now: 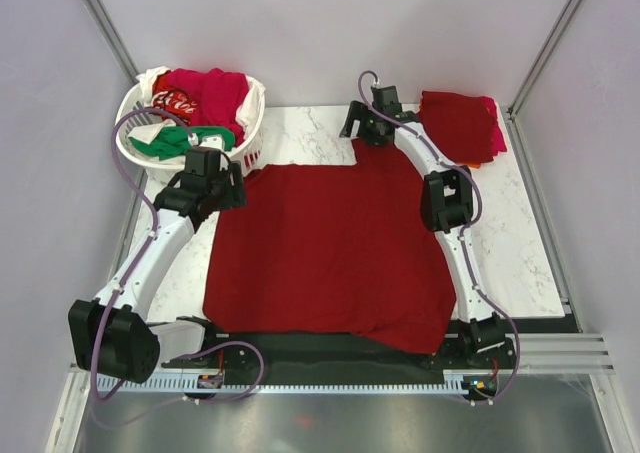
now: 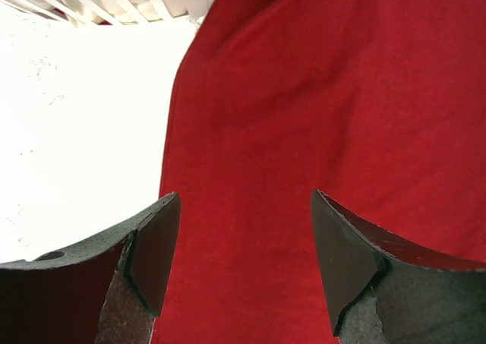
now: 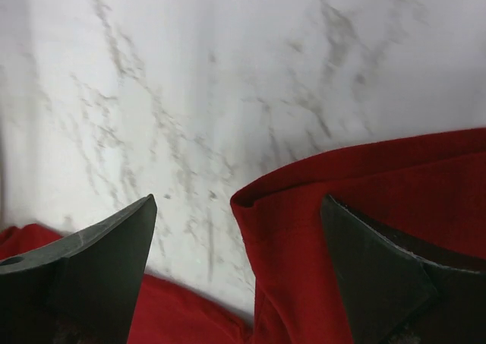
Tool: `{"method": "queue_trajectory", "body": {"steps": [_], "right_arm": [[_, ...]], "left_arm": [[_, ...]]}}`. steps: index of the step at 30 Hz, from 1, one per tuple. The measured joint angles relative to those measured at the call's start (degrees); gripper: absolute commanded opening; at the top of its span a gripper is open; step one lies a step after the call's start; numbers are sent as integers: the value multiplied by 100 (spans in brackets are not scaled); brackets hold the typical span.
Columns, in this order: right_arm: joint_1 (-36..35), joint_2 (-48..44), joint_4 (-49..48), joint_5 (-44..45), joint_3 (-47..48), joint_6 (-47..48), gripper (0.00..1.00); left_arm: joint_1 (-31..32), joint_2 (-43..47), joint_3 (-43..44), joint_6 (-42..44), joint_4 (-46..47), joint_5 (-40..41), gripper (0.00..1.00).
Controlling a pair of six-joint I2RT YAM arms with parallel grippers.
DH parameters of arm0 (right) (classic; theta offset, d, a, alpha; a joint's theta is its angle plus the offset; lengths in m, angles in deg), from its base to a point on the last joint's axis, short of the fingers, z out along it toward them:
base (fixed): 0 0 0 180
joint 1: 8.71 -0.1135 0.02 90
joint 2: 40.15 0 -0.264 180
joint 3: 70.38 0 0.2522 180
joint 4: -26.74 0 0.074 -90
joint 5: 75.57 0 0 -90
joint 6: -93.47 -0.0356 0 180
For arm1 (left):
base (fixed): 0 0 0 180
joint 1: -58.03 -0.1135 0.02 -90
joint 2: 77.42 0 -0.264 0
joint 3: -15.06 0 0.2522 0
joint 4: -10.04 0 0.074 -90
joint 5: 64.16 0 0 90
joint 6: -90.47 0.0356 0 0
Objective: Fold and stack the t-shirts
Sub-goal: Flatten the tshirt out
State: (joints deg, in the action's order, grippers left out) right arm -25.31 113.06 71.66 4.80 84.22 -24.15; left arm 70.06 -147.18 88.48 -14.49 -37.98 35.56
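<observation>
A dark red t-shirt lies spread flat mid-desk. The left claw, jaws apart and empty, hangs over the shirt's left edge near the basket. The right claw gapes wide at the far-right corner, with bare marble beyond.

My left arm and right arm wear smooth white shells between chunky black joint housings. A thin purple cable loops alongside each one. My left gripper and right gripper end in matte black, wedge-shaped fingers with grainy, lightly scuffed faces.
</observation>
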Motion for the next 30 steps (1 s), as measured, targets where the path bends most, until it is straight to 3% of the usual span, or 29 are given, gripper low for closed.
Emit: {"method": "queue_trajectory", "body": {"steps": [10,20,25,30], "right_arm": [[-168,584,-1211,-555,461,-608,98],[177,658,-1473,214,527,-431,98],[387,393,-1429,411,221,4,98],[387,-439,-1449,13,-560,313,98]], "left_arm": [[0,-9,-2,11,7,90,76],[0,-85,-4,11,4,90,76],[0,-85,-7,9,7,90,76],[0,-140,-7,9,13,120,76]]}}
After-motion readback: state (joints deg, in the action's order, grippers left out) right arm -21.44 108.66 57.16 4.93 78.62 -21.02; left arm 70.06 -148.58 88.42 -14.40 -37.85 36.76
